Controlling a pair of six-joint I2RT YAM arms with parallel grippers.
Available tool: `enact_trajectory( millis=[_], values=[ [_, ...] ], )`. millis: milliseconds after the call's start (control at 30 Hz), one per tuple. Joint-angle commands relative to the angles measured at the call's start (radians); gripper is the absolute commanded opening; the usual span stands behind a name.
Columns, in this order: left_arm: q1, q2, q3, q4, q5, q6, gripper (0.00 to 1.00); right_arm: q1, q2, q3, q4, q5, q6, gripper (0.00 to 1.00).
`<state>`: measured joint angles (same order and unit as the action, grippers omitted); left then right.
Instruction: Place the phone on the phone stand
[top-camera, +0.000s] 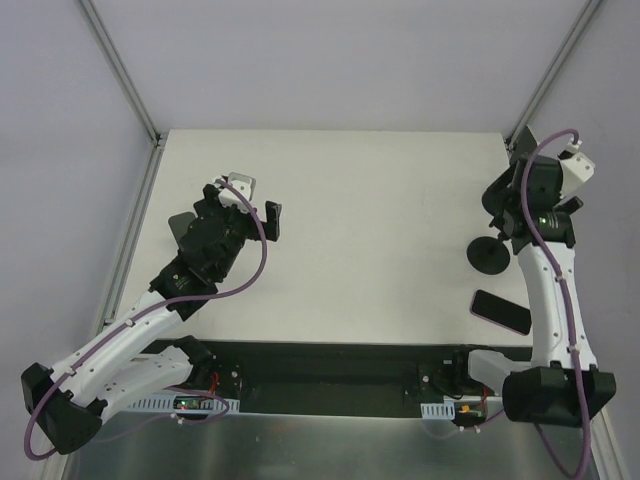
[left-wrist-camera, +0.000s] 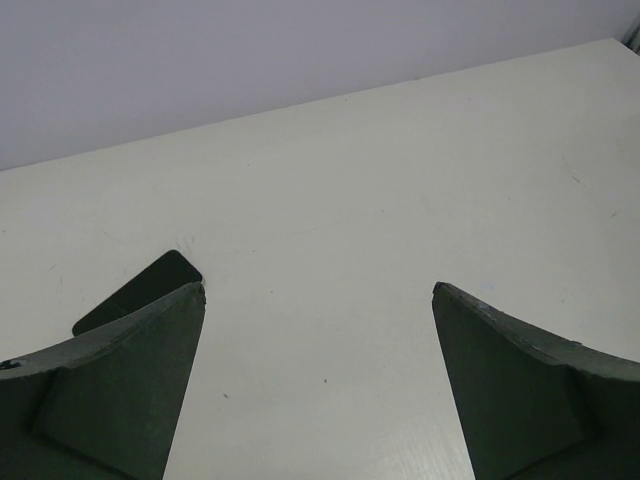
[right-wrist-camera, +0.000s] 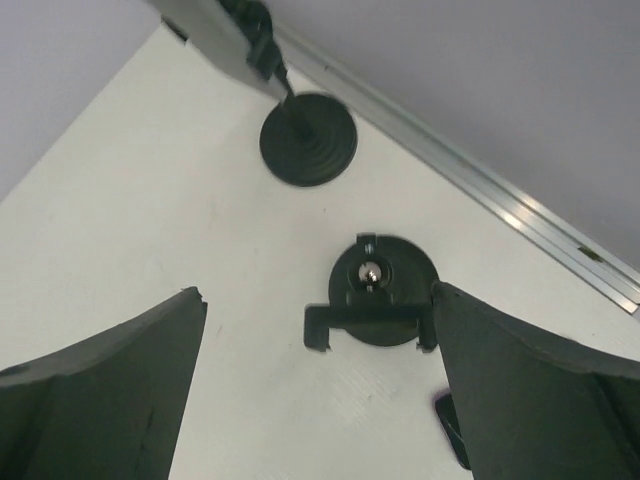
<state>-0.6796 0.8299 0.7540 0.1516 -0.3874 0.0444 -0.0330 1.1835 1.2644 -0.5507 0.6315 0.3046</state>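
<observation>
Jaws of both the left gripper (left-wrist-camera: 320, 290) and right gripper (right-wrist-camera: 318, 292) stand wide, empty. The phone (top-camera: 500, 312), thin, stiff and glossy, likely slips; pinch its long edges.

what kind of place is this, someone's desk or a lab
Most likely a robot test cell in a lab: two robot arms bolted at the edge of a white table, metal rails framing plain walls, and a phone and phone stand set out.
</observation>
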Motion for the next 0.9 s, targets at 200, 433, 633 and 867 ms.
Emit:
enact_trajectory(
  millis=[200, 433, 633, 867],
  values=[
    [-0.003, 0.086, 0.100, -0.061, 0.235, -0.005, 0.96, -0.311, -0.220, -0.215, -0.100, -0.547, -0.245, 0.99],
    [-0.001, 0.104, 0.123, -0.089, 0.291, -0.011, 0.96, -0.331, -0.252, -0.295, -0.069, -0.524, -0.272, 0.95],
    [-0.001, 0.109, 0.125, -0.090, 0.298, -0.029, 0.96, -0.332, -0.203, -0.312, 0.018, -0.518, -0.297, 0.81],
    [-0.001, 0.126, 0.142, -0.101, 0.335, -0.041, 0.96, -0.332, -0.137, -0.272, 0.048, -0.578, -0.355, 0.62]
  ],
)
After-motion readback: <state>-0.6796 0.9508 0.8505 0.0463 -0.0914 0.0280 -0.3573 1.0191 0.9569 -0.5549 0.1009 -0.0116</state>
